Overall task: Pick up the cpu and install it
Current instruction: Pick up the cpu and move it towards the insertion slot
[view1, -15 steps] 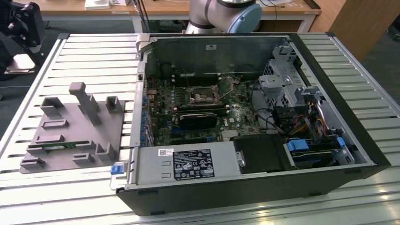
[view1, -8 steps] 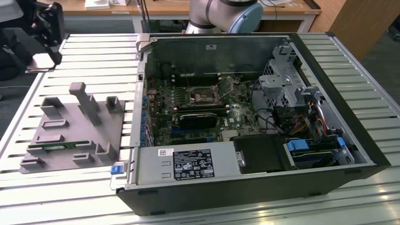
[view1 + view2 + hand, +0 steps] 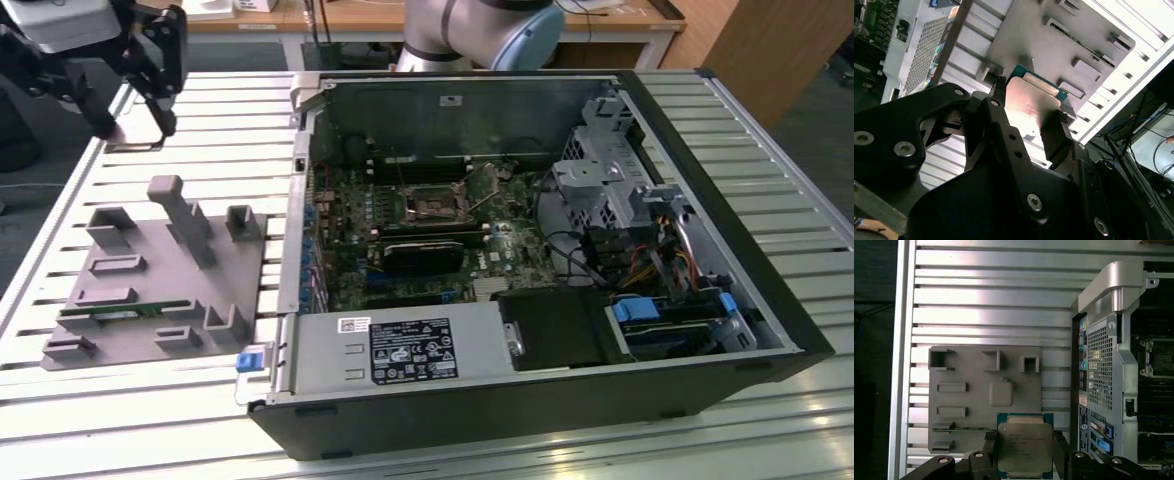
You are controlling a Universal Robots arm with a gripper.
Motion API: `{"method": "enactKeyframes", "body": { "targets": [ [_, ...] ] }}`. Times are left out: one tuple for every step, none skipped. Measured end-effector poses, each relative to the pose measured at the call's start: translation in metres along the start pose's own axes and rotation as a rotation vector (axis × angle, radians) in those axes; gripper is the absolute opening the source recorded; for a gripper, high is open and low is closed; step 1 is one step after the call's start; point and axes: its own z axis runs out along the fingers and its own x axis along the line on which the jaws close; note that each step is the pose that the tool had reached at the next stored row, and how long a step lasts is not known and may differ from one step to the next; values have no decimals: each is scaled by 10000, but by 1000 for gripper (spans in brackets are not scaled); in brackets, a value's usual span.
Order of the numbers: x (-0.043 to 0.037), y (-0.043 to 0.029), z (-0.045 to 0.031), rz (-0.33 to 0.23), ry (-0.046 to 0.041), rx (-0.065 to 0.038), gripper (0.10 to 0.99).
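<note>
Gripper [image 3: 1025,441] fingers [image 3: 990,442] clamped on cpu [image 3: 1025,452] edges, chip held up above grey parts tray [image 3: 976,400]. Pickup part looks done imo. Install not yet: motherboard socket [image 3: 430,205] in open PC case [image 3: 534,410] looks empty, well apart from chip.

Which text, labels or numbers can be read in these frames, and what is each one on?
Cpu lid, held in the gripper: several lines of engraved print, too blurred to read.
Power supply label: dense print and symbols, too small to read.
White sticker beside that label: too small to read.
No text can be quoted with confidence.
</note>
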Motion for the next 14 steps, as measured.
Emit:
{"method": "enactKeyframes", "body": {
  "targets": [
    [-49, 0, 0, 0, 1, -1, 533],
    [-94, -1, 0, 0, 0, -3, 533],
    [-138, -1, 0, 1, 0, -4, 533],
    [-183, -1, 0, 0, 0, -4, 533],
    [-229, -1, 0, 0, 0, -4, 533],
    [-274, -1, 0, 0, 0, -5, 533],
    [-322, -1, 0, 0, -1, -6, 533],
    [-367, -2, 0, 0, -1, -6, 533],
    [-411, -2, 0, 0, 0, -5, 533],
    [-458, -2, 0, 0, 0, -5, 533],
    [-503, -2, 0, 0, 0, -5, 533],
    [-548, -2, 0, 0, -1, -6, 533],
    [-593, -3, 0, 0, -1, -6, 533],
    [-638, -3, 1, 0, 0, -6, 533]
  ]
}}
